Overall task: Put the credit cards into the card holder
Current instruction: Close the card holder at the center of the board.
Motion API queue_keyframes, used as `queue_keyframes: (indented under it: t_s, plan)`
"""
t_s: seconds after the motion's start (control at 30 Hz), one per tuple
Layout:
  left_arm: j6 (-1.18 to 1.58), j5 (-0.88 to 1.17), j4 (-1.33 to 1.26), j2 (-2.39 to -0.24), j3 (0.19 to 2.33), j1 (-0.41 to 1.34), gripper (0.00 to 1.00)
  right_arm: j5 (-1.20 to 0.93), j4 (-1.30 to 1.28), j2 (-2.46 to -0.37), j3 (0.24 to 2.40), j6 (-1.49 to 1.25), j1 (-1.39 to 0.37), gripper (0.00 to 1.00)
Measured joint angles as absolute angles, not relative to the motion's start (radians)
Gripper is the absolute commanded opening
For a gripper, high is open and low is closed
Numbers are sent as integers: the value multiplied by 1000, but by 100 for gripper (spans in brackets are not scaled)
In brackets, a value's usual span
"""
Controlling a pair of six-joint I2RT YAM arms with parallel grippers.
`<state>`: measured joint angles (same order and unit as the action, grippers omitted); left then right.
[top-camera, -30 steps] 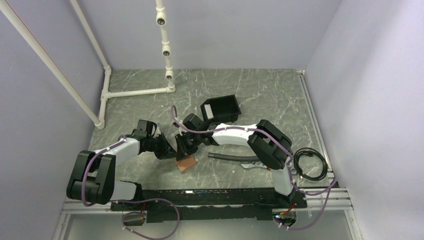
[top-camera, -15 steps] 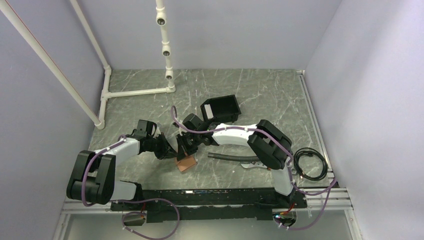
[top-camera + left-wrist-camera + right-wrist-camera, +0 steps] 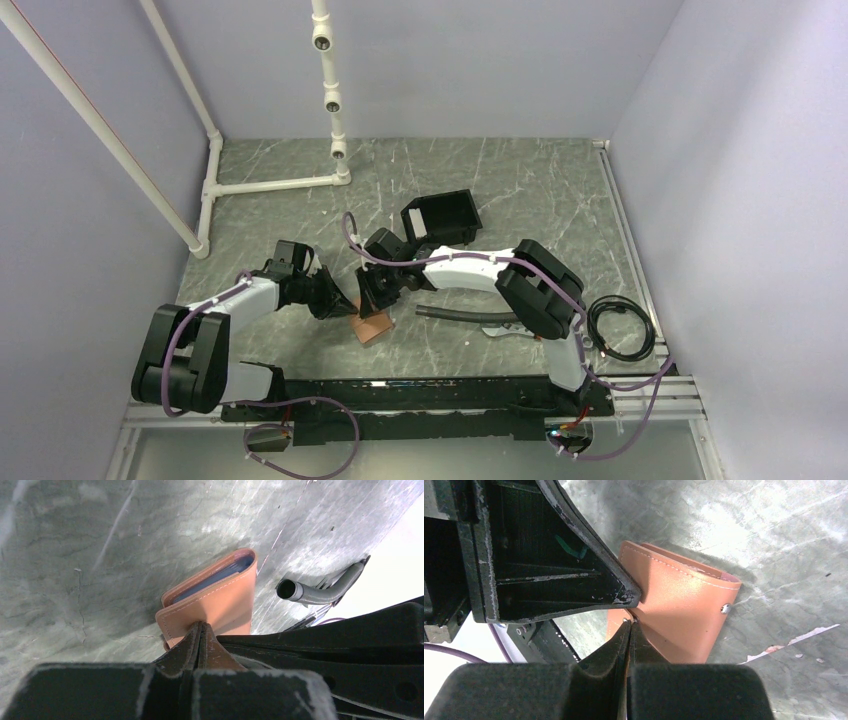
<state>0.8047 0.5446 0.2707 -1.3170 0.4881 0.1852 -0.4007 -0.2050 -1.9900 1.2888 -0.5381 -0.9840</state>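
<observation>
we see the left gripper and the right gripper both pinched together, tips touching the card holder with the dark blue inside.

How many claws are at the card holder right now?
2. The left claw is shut, tips at the flap edge of the card holder; the right claw is shut too, tips at the holder just beside the left's. Whether either pinches leather is unclear.

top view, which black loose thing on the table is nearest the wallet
The hose, lying straight just right of the wallet. The box sits farther back, and the coiled cable is off by the right edge.
</observation>
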Motion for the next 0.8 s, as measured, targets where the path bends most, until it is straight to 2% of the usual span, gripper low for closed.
queue_keyframes:
  t_s: [0.8]
  plan:
    - [804,545,270,-1319,488,185,0,-339,-302,-2020,1366,-524,-998,0]
